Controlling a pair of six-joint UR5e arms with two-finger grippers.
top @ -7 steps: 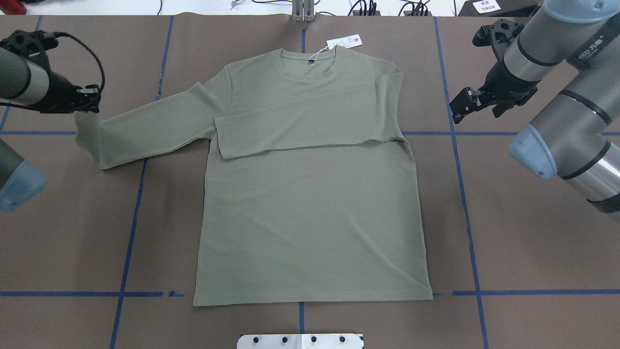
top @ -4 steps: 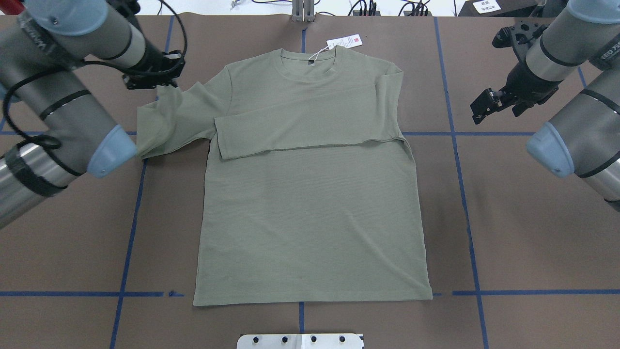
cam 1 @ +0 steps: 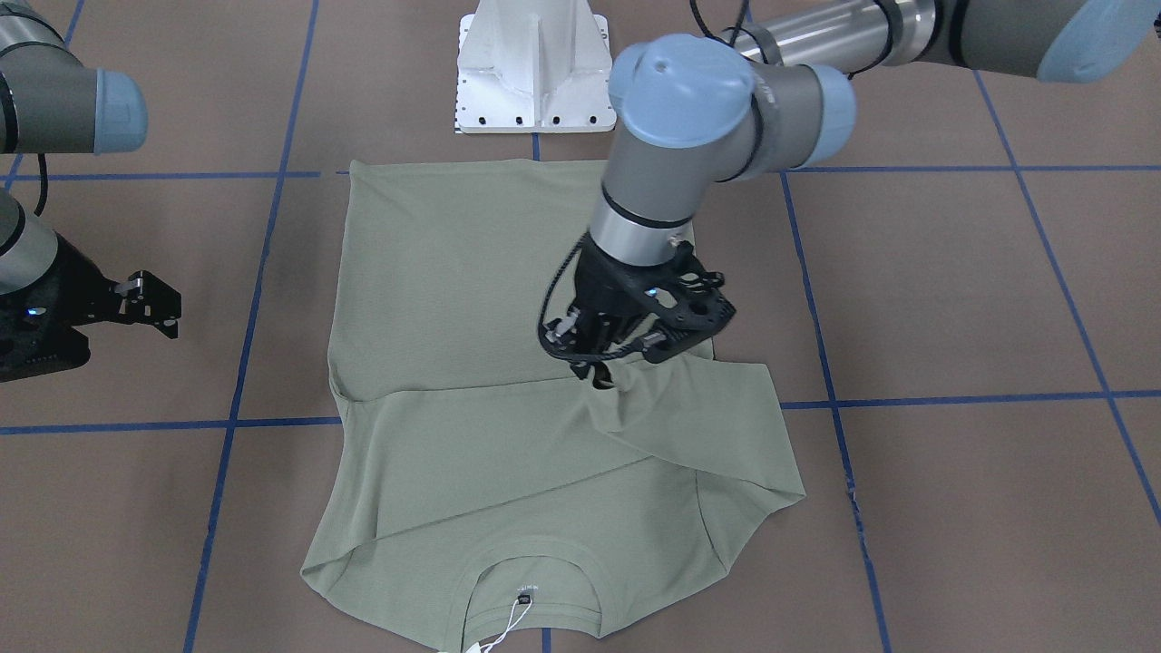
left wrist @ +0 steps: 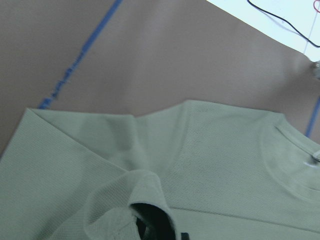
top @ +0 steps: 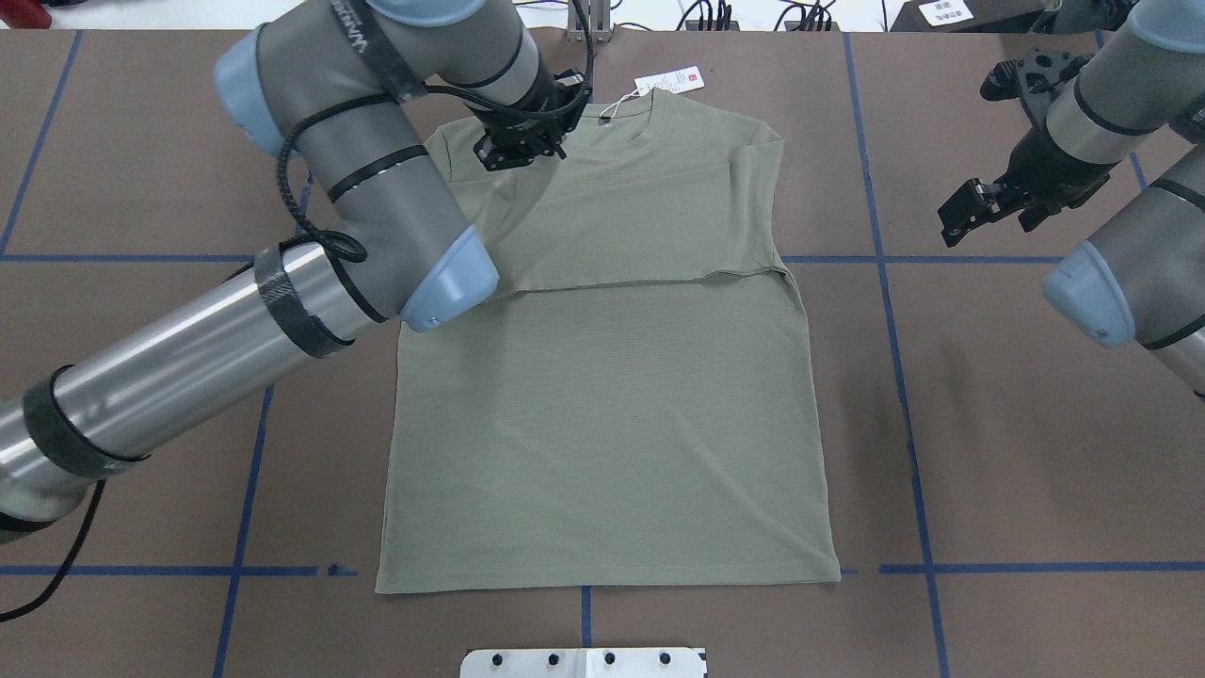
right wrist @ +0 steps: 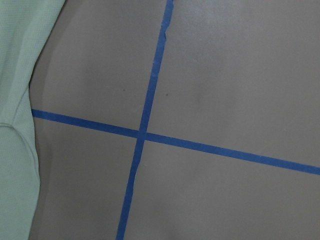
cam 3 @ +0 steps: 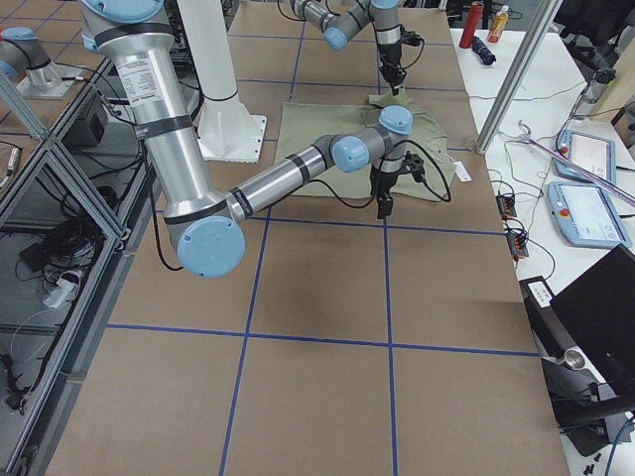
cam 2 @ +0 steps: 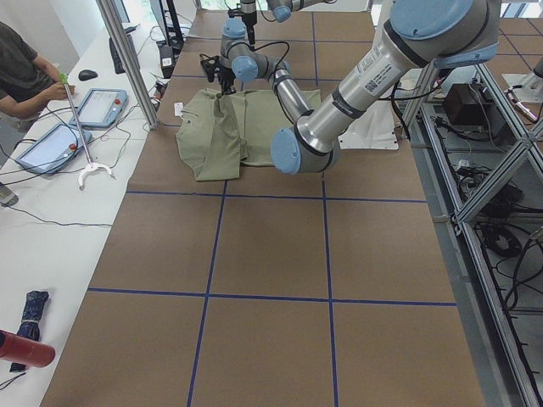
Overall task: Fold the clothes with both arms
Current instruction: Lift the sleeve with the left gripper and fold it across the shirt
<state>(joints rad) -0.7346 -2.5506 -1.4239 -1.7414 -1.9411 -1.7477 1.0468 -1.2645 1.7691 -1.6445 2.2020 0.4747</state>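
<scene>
— Sage cloth is pinched in the left gripper [cam 1: 588,361], see? Its jaws are closed on the cuff [left wrist: 125,202] of one sleeve, and the fabric bunches up around them.

— Where is it holding it?

— Lifted over the chest of the shirt [top: 602,424], just short of the collar [top: 602,118]. From the grip the sleeve runs back in a slanted fold to its own shoulder.

— And the rest of the shirt?

— Flat on the brown table [top: 1017,424]. The collar is at the far edge, away from the robot, and the hem lies nearest the white pedestal [cam 1: 535,73]. The other sleeve [top: 640,231] is folded across the chest, and its lower edge makes a nearly straight line from one side to the other.

— I see something white up by the neck.

— That's a hang tag [top: 670,81] with a red mark, on a string. It lies on the table just beyond the collar.

— What about the second arm?

— The right gripper [cam 1: 159,304] hangs over bare table, well off to the side of the shirt. Its jaws are apart with nothing between them. Blue tape lines [right wrist: 142,135] cross on the table cover beneath it, with the shirt's edge just beside them.

— Anyone else about?

— A person [cam 2: 21,68] sits at the white bench along the table's far edge, with two tablets [cam 2: 102,106] lying in front.
</scene>
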